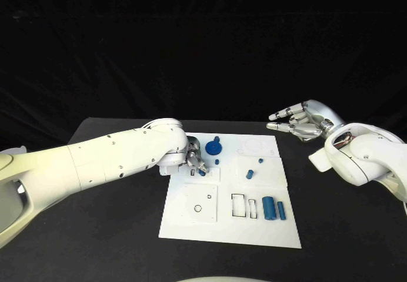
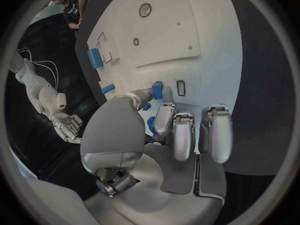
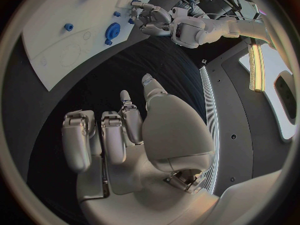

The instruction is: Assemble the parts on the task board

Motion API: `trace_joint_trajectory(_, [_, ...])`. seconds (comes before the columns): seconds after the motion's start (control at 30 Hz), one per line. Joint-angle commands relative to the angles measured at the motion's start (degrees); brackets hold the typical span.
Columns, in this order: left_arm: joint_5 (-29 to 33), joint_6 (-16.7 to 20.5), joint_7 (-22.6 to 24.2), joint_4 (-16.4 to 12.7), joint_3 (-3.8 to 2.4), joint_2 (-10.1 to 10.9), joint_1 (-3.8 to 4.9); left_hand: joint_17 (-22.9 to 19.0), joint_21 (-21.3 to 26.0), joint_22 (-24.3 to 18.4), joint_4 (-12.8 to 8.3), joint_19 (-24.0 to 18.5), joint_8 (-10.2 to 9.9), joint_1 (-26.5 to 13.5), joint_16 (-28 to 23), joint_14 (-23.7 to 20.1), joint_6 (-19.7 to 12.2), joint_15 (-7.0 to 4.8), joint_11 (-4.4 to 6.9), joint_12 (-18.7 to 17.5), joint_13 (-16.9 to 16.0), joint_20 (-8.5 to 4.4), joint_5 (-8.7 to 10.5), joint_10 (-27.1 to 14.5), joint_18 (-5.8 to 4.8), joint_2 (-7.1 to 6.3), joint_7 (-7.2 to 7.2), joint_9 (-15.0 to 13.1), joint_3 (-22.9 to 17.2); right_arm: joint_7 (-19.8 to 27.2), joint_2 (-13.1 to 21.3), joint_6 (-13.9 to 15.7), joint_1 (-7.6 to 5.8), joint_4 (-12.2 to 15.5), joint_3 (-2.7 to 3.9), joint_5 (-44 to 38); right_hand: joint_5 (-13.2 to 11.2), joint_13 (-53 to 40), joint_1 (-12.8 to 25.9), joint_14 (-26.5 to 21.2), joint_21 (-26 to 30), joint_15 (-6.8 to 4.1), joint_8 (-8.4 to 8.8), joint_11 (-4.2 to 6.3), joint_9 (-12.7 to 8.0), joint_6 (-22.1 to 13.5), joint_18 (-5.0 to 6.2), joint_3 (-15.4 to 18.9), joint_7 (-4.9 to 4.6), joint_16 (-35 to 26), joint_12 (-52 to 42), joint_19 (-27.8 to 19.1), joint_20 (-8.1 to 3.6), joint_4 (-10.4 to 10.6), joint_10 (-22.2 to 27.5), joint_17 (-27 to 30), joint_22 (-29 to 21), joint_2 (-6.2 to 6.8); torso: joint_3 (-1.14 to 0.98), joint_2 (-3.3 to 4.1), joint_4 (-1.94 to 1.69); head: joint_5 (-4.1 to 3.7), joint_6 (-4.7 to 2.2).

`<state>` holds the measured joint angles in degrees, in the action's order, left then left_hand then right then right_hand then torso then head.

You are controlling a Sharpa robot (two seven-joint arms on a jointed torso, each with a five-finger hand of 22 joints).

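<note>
Over the task board [image 1: 191, 220], left hand [image 1: 193, 160] is pinching a small blue part [image 2: 157, 91], probably for insertion; right hand [image 1: 299, 124] is hovering empty, fingers closed.

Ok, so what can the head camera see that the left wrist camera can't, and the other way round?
Head view but not left wrist view: the long white left arm reaching in over the table's near left side.

Left wrist view but not head view: the inside of the left hand, with its palm, and a close look at the small blue part that it seems to pinch between thumb and finger.

Both: the white task board, the blue cylinder lying on it, and the right hand, closed and holding nothing, off beyond the board.
</note>
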<state>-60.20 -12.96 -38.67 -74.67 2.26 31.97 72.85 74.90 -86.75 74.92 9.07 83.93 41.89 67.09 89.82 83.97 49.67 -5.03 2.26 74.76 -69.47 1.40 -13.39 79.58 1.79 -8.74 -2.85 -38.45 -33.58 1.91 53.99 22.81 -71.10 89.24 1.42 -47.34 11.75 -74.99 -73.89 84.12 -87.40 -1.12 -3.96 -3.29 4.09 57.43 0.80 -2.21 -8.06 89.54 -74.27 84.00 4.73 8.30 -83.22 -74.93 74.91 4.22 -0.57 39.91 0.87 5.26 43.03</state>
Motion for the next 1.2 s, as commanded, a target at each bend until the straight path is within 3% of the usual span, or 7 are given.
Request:
trace_joint_trajectory(0.03, [-0.1,-2.8,-0.4,0.5,0.43,-0.5,-0.49,15.1,-0.4,10.0,-4.2,3.8,0.2,-1.1,0.2,6.0,1.6,-0.49,0.26,0.6,-0.3,-0.49,-0.02,0.6,-0.57,0.15,1.49,-0.1,-3.2,0.3,0.0,-0.7,0.03,0.2,0.01,-0.4,0.4,-6.4,-0.2,5.5,0.2,0.11,-0.11,0.13,0.1,0.3,0.42,0.3,-0.02,-0.4,-0.1,3.3,0.30,0.0,0.0,-13.7,10.1,-0.45,0.00,0.01,0.03,-0.10,0.09])
trace_joint_trajectory(0.77, [-2.7,-3.6,-0.2,1.9,0.44,-1.2,-0.49,15.1,-0.6,10.6,-0.1,4.0,0.5,-7.2,0.2,6.0,4.1,-1.09,0.93,1.5,-1.7,-1.16,0.10,1.5,-0.69,0.62,2.31,0.0,6.5,0.7,0.2,-0.3,0.03,0.5,0.01,-0.1,0.6,-6.1,0.1,5.5,0.4,0.12,-0.07,0.12,0.1,0.2,0.51,0.9,-0.04,-0.6,0.4,3.1,0.30,0.3,0.3,-13.4,9.7,-0.47,0.03,-0.04,-0.05,-0.19,0.10])
trace_joint_trajectory(1.0, [-2.9,-3.6,-0.1,2.2,0.39,-1.1,-0.49,15.1,-0.7,10.9,2.1,4.2,0.8,-9.5,0.2,6.0,4.8,-1.13,0.98,1.6,-1.9,-1.22,0.23,1.8,-0.77,-0.62,2.36,-0.1,12.3,1.0,0.2,-0.4,0.03,0.5,0.01,0.1,-1.3,-5.7,1.1,5.4,0.7,0.16,-0.01,0.06,0.1,0.0,0.63,2.8,-0.07,-0.8,0.9,2.9,0.32,1.4,0.5,-13.0,9.2,-0.77,0.00,-0.05,-0.03,-0.15,0.09])
trace_joint_trajectory(1.2, [-2.7,-3.6,0.0,2.3,0.34,-1.1,-0.50,15.1,-0.8,11.0,3.8,4.3,1.1,-10.1,0.2,6.0,4.9,-1.22,1.07,1.8,-2.2,-1.29,0.15,2.0,-0.79,0.02,2.49,-0.3,16.2,1.2,0.2,-0.3,0.03,0.4,0.01,0.3,-4.7,-5.7,1.8,5.4,0.8,0.18,-0.04,0.04,0.1,0.0,0.64,5.2,-0.09,-0.9,0.8,2.9,0.34,2.8,0.5,-12.9,9.1,-1.56,0.02,-0.05,-0.01,-0.16,0.03])
